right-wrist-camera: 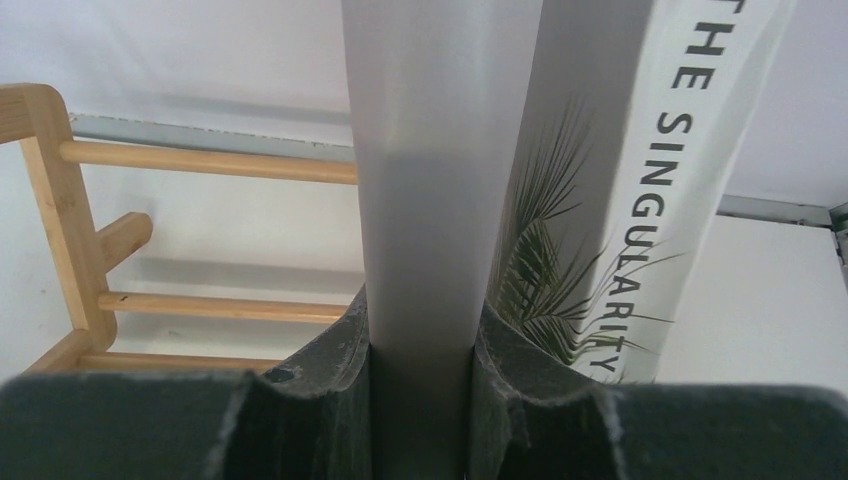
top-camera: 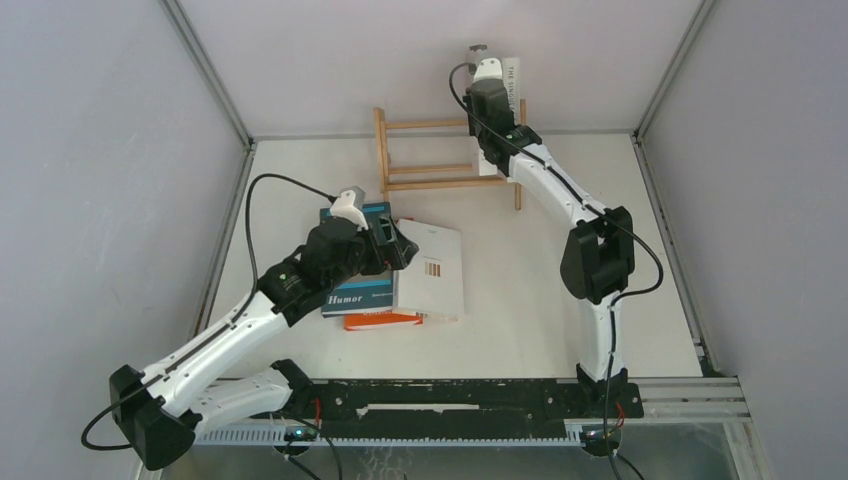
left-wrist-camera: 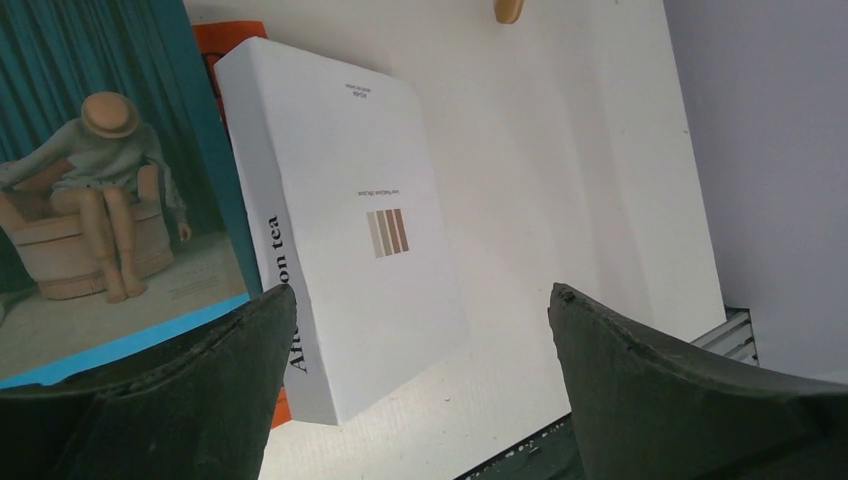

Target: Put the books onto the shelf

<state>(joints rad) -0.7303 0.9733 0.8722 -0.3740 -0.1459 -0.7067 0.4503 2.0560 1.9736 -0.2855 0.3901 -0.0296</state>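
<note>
Right fingers (right-wrist-camera: 335, 370) clamp the grey book (right-wrist-camera: 440, 150) upright at the shelf (right-wrist-camera: 200, 160), just beside The Singularity (right-wrist-camera: 680, 150); lower it squarely onto the slats before releasing. Left fingers (left-wrist-camera: 230, 370) gape wide over the white book (left-wrist-camera: 340, 180).

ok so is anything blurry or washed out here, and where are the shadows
Top external: even soft light, sharp, no glare. Left wrist: the left gripper's fingers are dark and soft; the white book is bright but its print reads. Right wrist: the grey book is soft and shaded lower down, the Singularity spine reads clearly, the shelf rails throw soft shadows behind them.
</note>
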